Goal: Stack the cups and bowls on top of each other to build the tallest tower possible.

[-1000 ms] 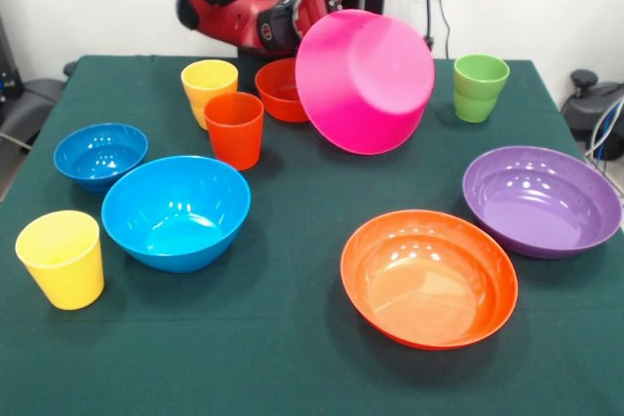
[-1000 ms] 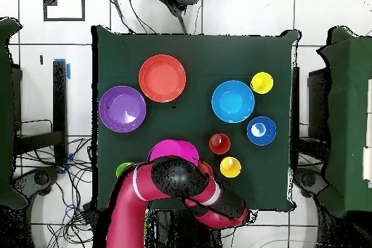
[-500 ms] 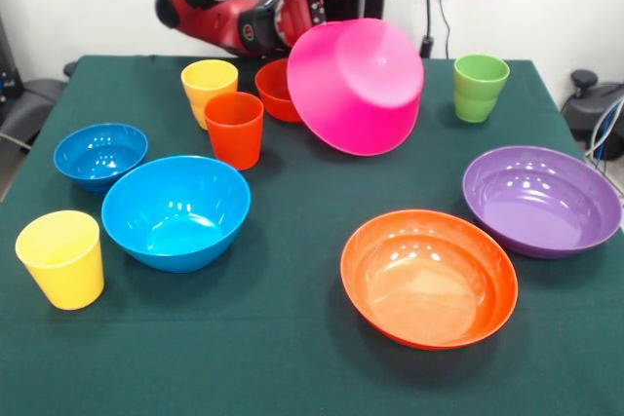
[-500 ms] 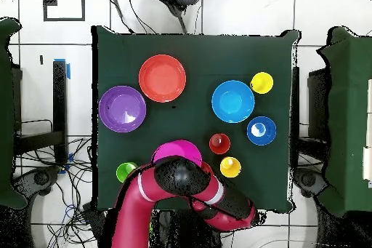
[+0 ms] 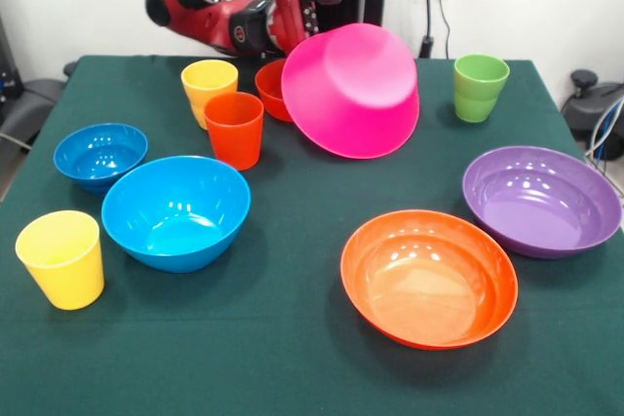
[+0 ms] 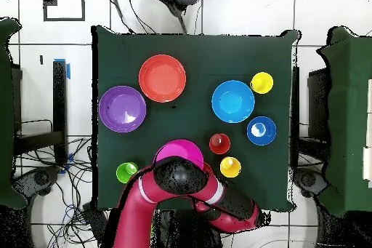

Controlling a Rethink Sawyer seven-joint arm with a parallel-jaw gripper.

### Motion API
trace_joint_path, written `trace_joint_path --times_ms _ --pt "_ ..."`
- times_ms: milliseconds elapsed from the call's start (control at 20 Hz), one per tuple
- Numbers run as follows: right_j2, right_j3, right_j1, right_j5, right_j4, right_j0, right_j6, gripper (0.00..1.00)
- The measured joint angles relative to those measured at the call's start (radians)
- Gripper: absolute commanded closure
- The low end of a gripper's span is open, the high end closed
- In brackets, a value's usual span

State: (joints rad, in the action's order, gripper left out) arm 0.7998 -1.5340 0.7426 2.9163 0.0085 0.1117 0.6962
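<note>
My gripper (image 5: 296,38) is shut on the rim of the large pink bowl (image 5: 356,90) and holds it in the air, tilted with its bottom toward the camera, over the table's far middle. The bowl hides the fingertips. The small orange bowl (image 5: 272,91) sits right behind it on the cloth. The medium blue bowl (image 5: 175,211) and small blue bowl (image 5: 99,155) stand at the left. The orange-red cup (image 5: 234,130), two yellow cups (image 5: 209,87) (image 5: 61,258) and the green cup (image 5: 480,88) stand upright. No bowls are stacked.
The wide orange bowl (image 5: 429,278) and wide purple bowl (image 5: 541,200) lie at the front right. In the overhead view the arm covers most of the pink bowl (image 6: 178,150). The table (image 5: 292,358) has a green cloth.
The pink bowl has turned further bottom-up and shifted a little left in the front view. The arm's elbow swung with it. Nothing on the table moved.
</note>
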Motion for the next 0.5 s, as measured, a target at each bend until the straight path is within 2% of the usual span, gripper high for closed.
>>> trace_joint_path --times_ms 500 --pt "0.106 0.000 0.042 0.000 0.073 -0.046 0.000 0.00"
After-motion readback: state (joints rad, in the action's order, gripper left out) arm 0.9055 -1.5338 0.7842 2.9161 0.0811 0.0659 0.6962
